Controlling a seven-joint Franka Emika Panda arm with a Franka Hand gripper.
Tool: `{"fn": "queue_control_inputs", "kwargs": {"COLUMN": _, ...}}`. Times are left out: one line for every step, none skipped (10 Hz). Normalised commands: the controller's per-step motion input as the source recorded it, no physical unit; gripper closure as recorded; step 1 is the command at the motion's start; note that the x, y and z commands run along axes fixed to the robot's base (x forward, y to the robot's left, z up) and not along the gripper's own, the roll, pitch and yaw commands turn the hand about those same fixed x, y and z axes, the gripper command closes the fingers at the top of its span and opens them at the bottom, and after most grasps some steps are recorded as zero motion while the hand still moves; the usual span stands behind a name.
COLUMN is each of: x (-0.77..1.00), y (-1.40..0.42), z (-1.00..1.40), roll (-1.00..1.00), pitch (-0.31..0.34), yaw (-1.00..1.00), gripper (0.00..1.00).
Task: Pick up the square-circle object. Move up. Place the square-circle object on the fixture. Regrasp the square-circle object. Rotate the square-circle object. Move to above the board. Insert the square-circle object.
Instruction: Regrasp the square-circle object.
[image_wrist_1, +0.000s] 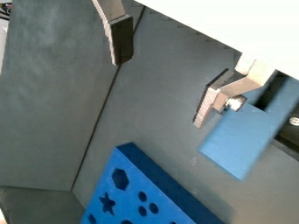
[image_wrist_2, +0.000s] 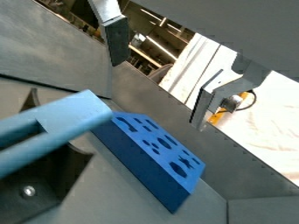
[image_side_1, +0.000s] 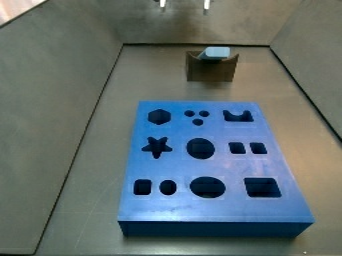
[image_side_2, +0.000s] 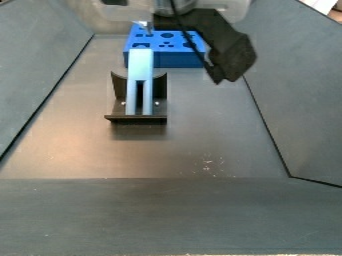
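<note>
Above the fixture (image_side_2: 136, 105), the gripper (image_wrist_1: 163, 70) hangs clear of everything, jaws spread wide with nothing between them. Both wrist views show one silver finger (image_wrist_1: 115, 31) and its opposite (image_wrist_1: 214, 98) well apart, with nothing held in the gap. In a side view, only the two fingertips (image_side_1: 185, 4) enter at the top edge, above the fixture. In a side view the dark gripper body (image_side_2: 225, 45) sits high, up and to one side of the object.

Square-circle object (image_side_2: 140, 80): pale blue, leaning at a slant in the fixture, not touched by the gripper. Seen from above in a side view, its end face (image_side_1: 213, 53) shows as a small pale patch on top of the olive-brown block (image_side_1: 211, 66).

Board (image_side_1: 209, 166): bright blue slab lying flat on the dark floor, well apart from the fixture and away from the gripper. Its holes are unoccupied: hexagon, star, circles, squares, ovals. A wrist view shows one corner of it (image_wrist_1: 131, 192) below the fingers; a wrist view shows it at a slant (image_wrist_2: 152, 153).
</note>
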Motion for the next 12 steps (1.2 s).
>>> {"fn": "queue_control_inputs", "kwargs": {"x": -0.64, "y": -0.95, "z": -1.0, "roll": 1.0, "pitch": -0.039, "yaw": -0.89, "gripper": 0.0}}
{"fn": "queue_control_inputs", "kwargs": {"x": -0.48, "y": -0.97, "z": -1.0, "roll": 1.0, "pitch": -0.043, "yaw": -0.89, "gripper": 0.0}}
{"fn": "queue_control_inputs", "kwargs": {"x": -0.29, "y": -0.89, "z": -0.78, "roll": 1.0, "pitch": -0.067, "yaw": -0.89, "gripper": 0.0}}
{"fn": "queue_control_inputs", "kwargs": {"x": -0.08, "y": -0.66, "z": -0.41, "roll": 1.0, "pitch": -0.104, "yaw": -0.9, "gripper": 0.0}}
{"fn": "queue_control_inputs", "kwargs": {"x": -0.01, "y": -0.45, "z": -0.17, "roll": 1.0, "pitch": -0.124, "yaw": -0.9, "gripper": 0.0}}
{"fn": "queue_control_inputs", "kwargs": {"x": -0.03, "y": -0.15, "z": -0.05, "roll": 1.0, "pitch": -0.152, "yaw": -0.9, "gripper": 0.0}}
{"fn": "queue_control_inputs", "kwargs": {"x": -0.04, "y": -0.06, "z": -0.04, "roll": 1.0, "pitch": -0.168, "yaw": -0.91, "gripper": 0.0}}
{"fn": "queue_control_inputs", "kwargs": {"x": -0.04, "y": -0.04, "z": -0.02, "roll": 1.0, "pitch": -0.198, "yaw": -0.91, "gripper": 0.0}}
{"fn": "queue_control_inputs", "kwargs": {"x": -0.04, "y": -0.04, "z": -0.01, "roll": 1.0, "pitch": -0.217, "yaw": -0.91, "gripper": 0.0}}
{"fn": "queue_control_inputs", "kwargs": {"x": -0.05, "y": -0.03, "z": 0.0, "roll": 1.0, "pitch": -0.235, "yaw": -0.91, "gripper": 0.0}}
{"fn": "queue_control_inputs", "kwargs": {"x": -0.05, "y": -0.02, "z": 0.0, "roll": 1.0, "pitch": -0.252, "yaw": -0.92, "gripper": 0.0}}
{"fn": "queue_control_inputs", "kwargs": {"x": -0.04, "y": -0.02, "z": 0.0, "roll": 1.0, "pitch": -0.267, "yaw": -0.92, "gripper": 0.0}}
